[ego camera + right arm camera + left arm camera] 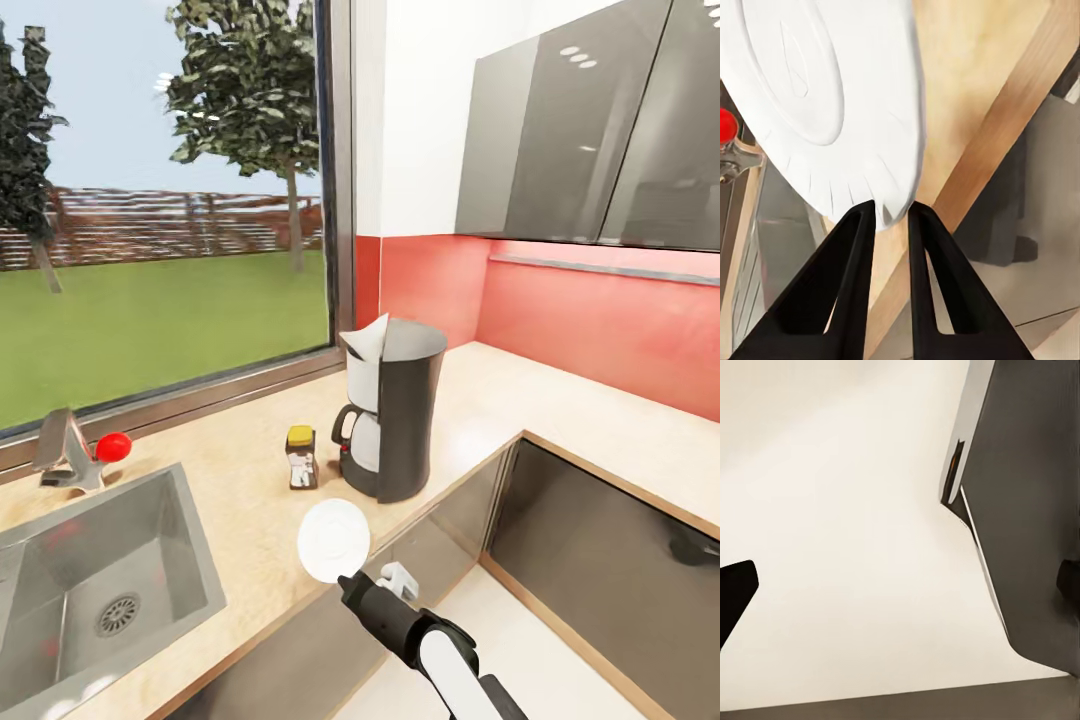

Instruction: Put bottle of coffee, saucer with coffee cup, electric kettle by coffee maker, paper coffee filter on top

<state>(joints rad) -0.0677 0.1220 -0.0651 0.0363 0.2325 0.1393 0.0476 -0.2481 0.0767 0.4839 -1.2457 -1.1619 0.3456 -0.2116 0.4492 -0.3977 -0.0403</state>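
Over the kitchen countertop [480, 400], beside the coffee maker [395, 420]: saucer [333, 538] held aloft.
Right gripper [891, 214] pinches its rim; likely stiff, light, slippery and breakable, so grip the edge firmly. Left gripper's state I cannot tell.
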